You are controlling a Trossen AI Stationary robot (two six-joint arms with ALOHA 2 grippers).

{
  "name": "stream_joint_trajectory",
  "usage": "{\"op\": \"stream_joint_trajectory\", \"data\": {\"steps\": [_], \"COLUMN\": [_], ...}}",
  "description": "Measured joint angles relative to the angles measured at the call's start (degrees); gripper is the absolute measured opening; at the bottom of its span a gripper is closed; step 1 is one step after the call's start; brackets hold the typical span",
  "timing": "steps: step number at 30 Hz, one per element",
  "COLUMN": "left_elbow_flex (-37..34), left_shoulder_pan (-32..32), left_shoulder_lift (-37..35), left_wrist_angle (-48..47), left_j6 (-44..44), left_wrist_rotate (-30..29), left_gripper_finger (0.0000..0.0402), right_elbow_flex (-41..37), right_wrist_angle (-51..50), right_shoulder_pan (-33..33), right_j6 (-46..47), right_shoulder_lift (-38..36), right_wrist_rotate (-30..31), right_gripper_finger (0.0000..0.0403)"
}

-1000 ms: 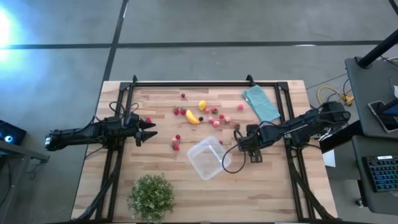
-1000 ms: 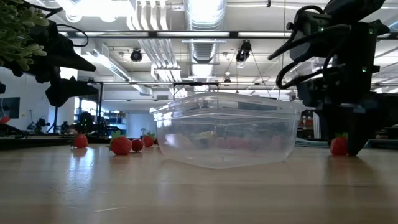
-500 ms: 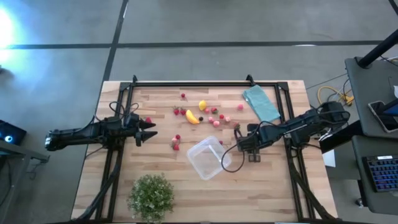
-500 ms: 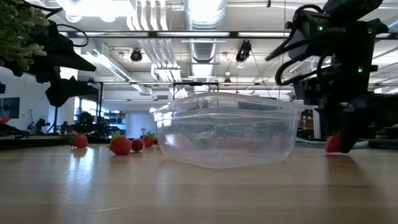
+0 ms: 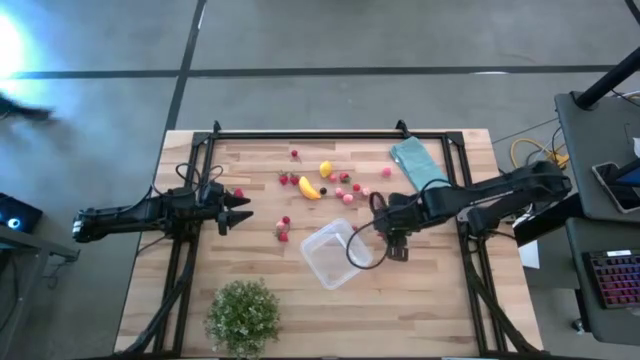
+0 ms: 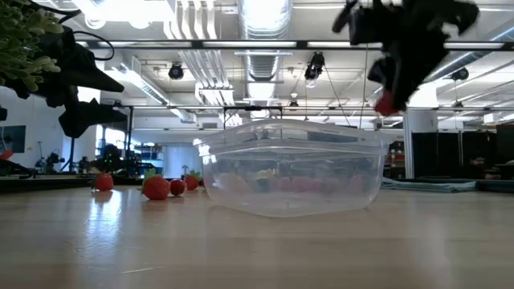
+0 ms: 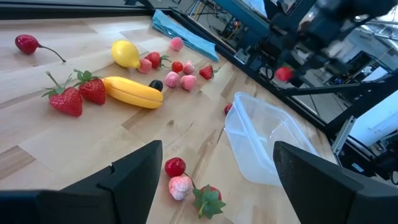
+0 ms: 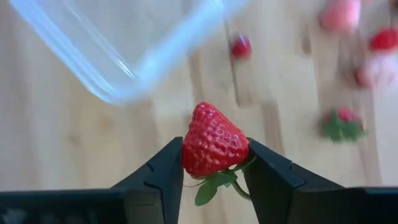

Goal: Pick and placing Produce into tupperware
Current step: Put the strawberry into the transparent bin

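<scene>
Lifted now: right gripper [image 8: 214, 168] was down at the tabletop a second ago, beside the box; it has since risen and swung toward the box's rim. Its fingers [image 8: 158, 177] are clamped on a small red toy strawberry with a green leafy cap [image 8: 214, 140], well clear of the wood. Low view puts the berry above the far right edge of the clear squarish plastic tupperware box [image 6: 293, 172]. Judgement: pick done, carry under way; release over the box comes next.

Left gripper [image 5: 243, 212] waits spread wide near the left table edge. Loose fruit remains: yellow-orange banana [image 7: 132, 92], yellow lemon [image 7: 125, 53], pink berries. Teal folded cloth [image 5: 419, 165] and bushy green potted plant [image 5: 243, 315] stand apart, blocking nothing.
</scene>
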Motion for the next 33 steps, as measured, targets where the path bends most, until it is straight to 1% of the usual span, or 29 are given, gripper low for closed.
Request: {"op": "stream_joint_trajectory", "data": {"steps": [4,8,11,14,17,24,27,30,33], "left_elbow_flex": [0.0,0.0,0.0,0.0,0.0,0.0,0.0,-0.2,-0.2], "left_shoulder_pan": [0.0,0.0,0.0,0.0,0.0,0.0,0.0,0.0,0.0], "left_shoulder_lift": [0.0,0.0,0.0,0.0,0.0,0.0,0.0,0.2,0.1], "left_wrist_angle": [0.0,0.0,0.0,0.0,0.0,0.0,0.1,3.7,10.8], "left_j6": [0.0,0.0,0.0,0.0,0.0,0.0,0.0,0.0,0.0], "left_wrist_rotate": [0.0,0.0,0.0,0.0,0.0,0.0,0.0,-0.3,-0.3], "left_gripper_finger": [0.0293,0.0293,0.0293,0.0293,0.0293,0.0293,0.0293,0.0293,0.0293], "right_elbow_flex": [6.8,14.0,18.8,22.1,24.2,25.1,25.1,25.1,25.3], "right_wrist_angle": [-0.2,-0.2,-0.3,-0.9,-2.0,-2.8,-3.2,-3.4,-3.3], "right_shoulder_pan": [0.0,0.0,0.0,0.0,0.0,-0.2,-0.2,0.0,0.0], "right_j6": [0.9,0.9,0.7,0.9,2.4,5.1,5.8,7.5,10.3], "right_shoulder_lift": [3.2,9.1,13.9,18.4,21.0,22.8,22.6,21.2,18.7], "right_wrist_rotate": [-1.2,-2.5,-5.6,-7.5,-8.3,-8.9,-7.9,-5.1,-1.6], "right_gripper_finger": [0.0144,0.0148,0.0147,0.0148,0.0163,0.023,0.0257,0.0274,0.028]}}
